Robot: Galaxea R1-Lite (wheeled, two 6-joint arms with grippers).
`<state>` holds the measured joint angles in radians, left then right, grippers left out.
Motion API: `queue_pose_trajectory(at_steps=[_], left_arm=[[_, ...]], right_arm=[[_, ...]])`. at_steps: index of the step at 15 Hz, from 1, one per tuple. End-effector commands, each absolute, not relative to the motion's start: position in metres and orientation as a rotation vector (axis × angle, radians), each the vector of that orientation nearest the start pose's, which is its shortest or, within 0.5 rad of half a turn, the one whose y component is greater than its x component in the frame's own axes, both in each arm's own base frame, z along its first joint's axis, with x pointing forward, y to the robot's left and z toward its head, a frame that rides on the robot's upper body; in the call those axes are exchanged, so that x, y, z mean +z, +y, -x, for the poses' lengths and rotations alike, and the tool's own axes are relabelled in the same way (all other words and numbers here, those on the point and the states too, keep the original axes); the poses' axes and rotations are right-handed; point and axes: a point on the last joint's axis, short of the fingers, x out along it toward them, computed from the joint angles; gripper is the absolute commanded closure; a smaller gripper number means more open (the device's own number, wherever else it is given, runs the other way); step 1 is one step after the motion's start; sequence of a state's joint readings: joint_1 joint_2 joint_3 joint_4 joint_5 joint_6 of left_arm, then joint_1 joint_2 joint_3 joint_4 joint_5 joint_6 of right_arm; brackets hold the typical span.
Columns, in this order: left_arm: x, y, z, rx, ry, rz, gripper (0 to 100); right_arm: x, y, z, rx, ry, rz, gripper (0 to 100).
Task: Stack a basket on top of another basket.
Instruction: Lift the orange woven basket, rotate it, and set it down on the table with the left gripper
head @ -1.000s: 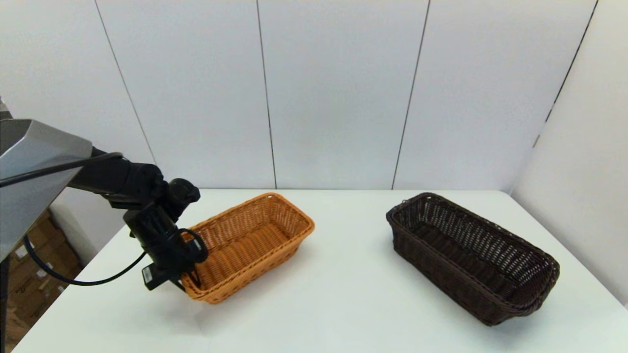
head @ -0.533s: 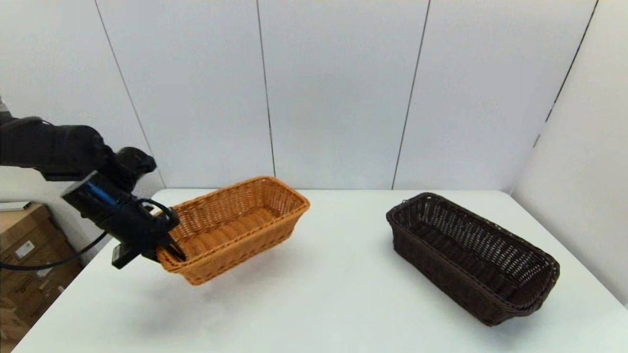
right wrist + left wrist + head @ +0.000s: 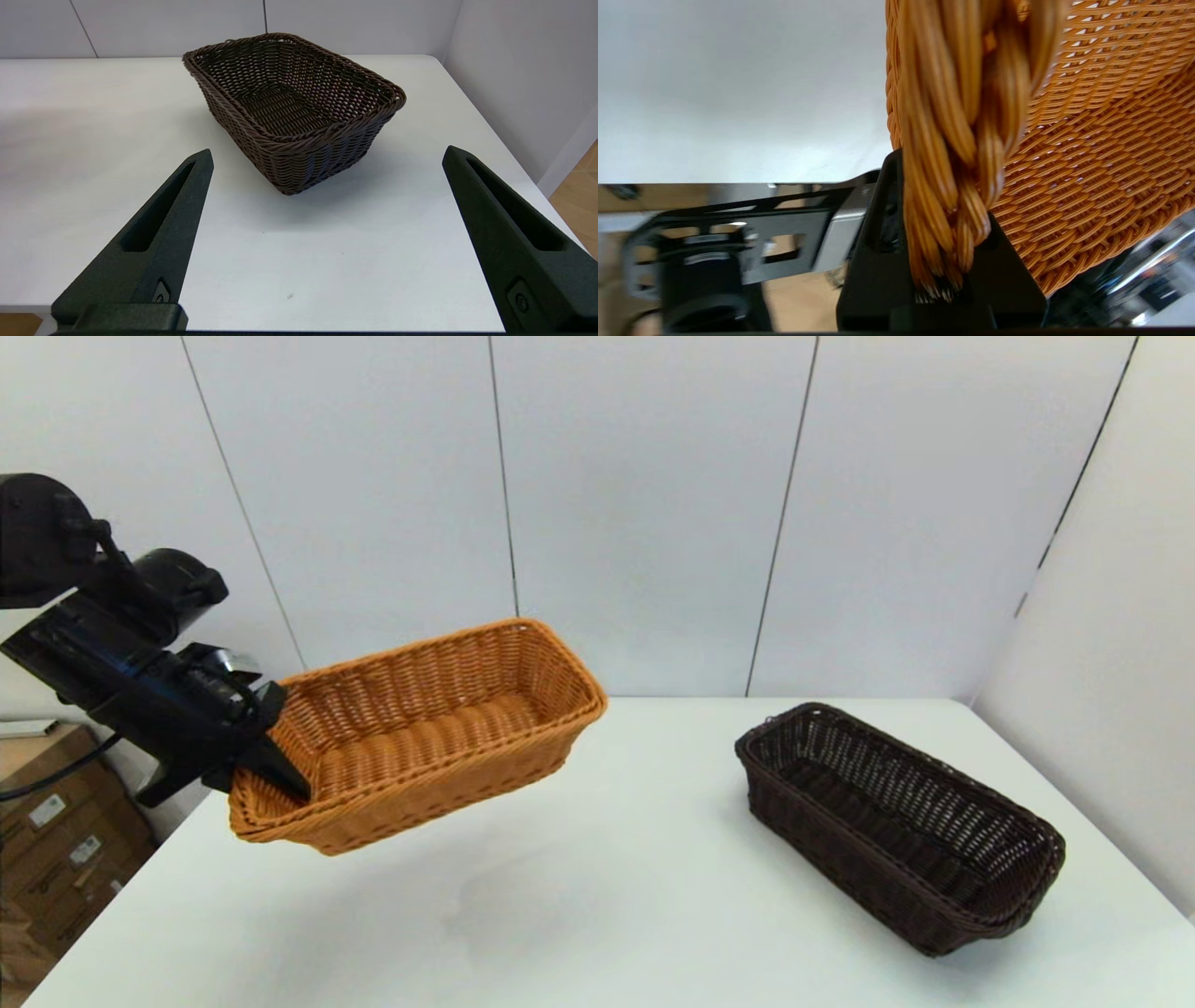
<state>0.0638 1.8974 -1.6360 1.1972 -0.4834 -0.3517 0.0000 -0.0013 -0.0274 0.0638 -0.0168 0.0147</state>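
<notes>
The left gripper (image 3: 271, 770) is grasping the tan basket (image 3: 420, 737) at left, clear of the table (image 3: 597, 915). The dark basket (image 3: 896, 821) is sitting at right. The right gripper (image 3: 327, 158) is hanging released.

You see an orange-tan rectangular woven wicker basket (image 3: 420, 737), slightly glossy; a dark brown open-weave wicker basket (image 3: 896, 821), matt; smooth white table (image 3: 607, 896).

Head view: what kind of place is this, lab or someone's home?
Probably a lab or test cell, not a home. A bare white table stands against plain white wall panels, and cardboard boxes are stacked on the floor beside it. Only two wicker baskets serve as props.
</notes>
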Motion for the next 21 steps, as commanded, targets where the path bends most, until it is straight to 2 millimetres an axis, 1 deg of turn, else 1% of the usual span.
queue_pose_trajectory(at_steps=[1,5,9,12,16,17,19,21], left_arm=[[0.21,-0.003,-0.3,-0.223,1.531,0.56,100],[0.192,-0.031,-0.315,-0.363,1.582,0.42,100],[0.178,-0.055,-0.337,-0.419,1.595,0.364,100],[0.167,-0.068,-0.351,-0.457,1.605,0.351,100],[0.14,-0.092,-0.368,-0.482,1.66,0.314,100],[0.131,-0.102,-0.372,-0.487,1.682,0.292,100],[0.118,-0.111,-0.377,-0.492,1.703,0.277,100],[0.105,-0.113,-0.385,-0.481,1.694,0.28,100]], right_arm=[[0.077,0.0,0.025,-0.017,0.037,-0.015,0],[0.077,0.0,0.025,-0.017,0.037,-0.015,0],[0.077,0.0,0.025,-0.017,0.037,-0.015,0],[0.077,0.0,0.025,-0.017,0.037,-0.015,0],[0.077,0.0,0.025,-0.017,0.037,-0.015,0],[0.077,0.0,0.025,-0.017,0.037,-0.015,0],[0.077,0.0,0.025,-0.017,0.037,-0.015,0],[0.077,0.0,0.025,-0.017,0.037,-0.015,0]])
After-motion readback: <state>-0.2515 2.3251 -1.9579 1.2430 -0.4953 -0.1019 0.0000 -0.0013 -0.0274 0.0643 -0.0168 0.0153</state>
